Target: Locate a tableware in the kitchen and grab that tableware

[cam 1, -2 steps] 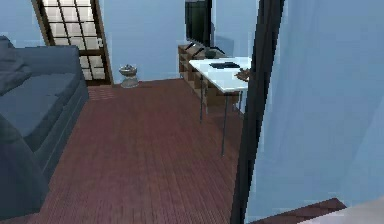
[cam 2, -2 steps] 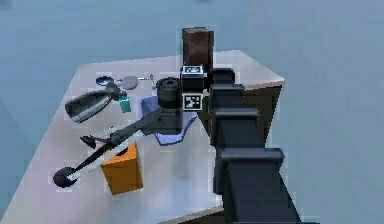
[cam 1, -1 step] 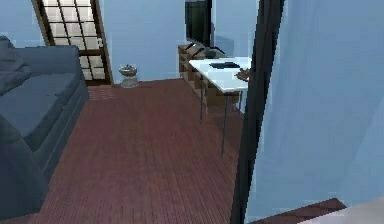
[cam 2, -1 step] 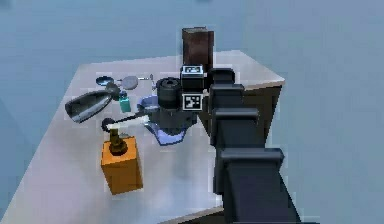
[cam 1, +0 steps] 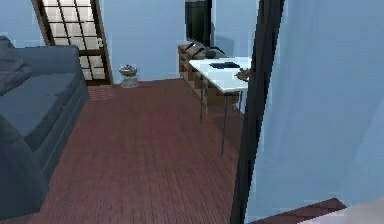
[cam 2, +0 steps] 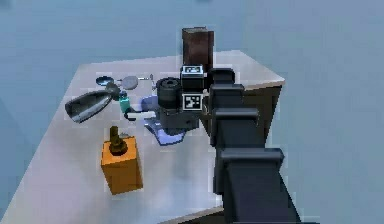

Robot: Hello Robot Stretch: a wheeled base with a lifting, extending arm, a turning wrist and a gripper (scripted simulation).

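Grey tableware (cam 2: pixel 88 106), gripper (cam 2: pixel 138 101), orange box (cam 2: pixel 120 166) on table (cam 2: pixel 180 180)

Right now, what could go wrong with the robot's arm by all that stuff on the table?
The end effector is amid crowded items, so it might catch the wrong one instead of the grey metal scoop-shaped utensil. Swinging the arm could also topple the orange boxy bottle with a brown cap.
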